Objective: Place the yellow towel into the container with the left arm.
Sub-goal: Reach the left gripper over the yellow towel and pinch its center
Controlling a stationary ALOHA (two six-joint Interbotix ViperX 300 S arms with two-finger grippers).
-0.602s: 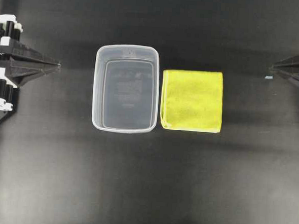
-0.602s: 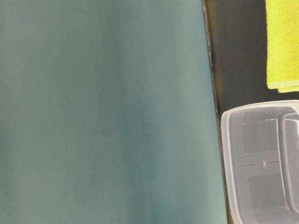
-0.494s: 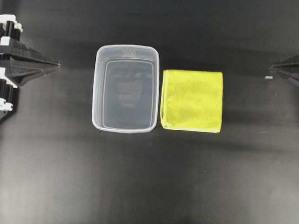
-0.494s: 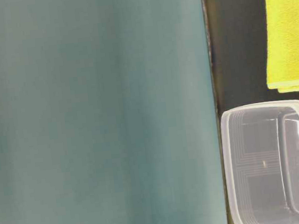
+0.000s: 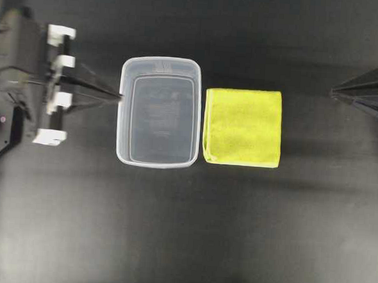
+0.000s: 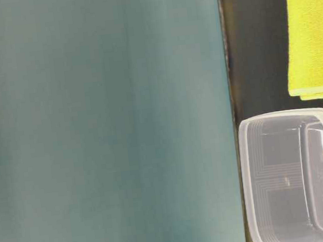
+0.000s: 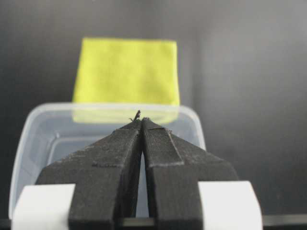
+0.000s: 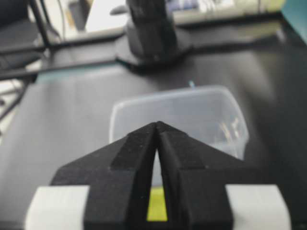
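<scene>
No readable text, label or number appeared anywhere; faint embossed marks on the container (image 5: pixel 159 111) floor were illegible.

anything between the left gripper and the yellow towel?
Yes: the container. In the overhead view the left gripper is shut, its tip at the tub's left wall, and the yellow towel lies just beyond the right wall. The left wrist view lines them up likewise.
</scene>
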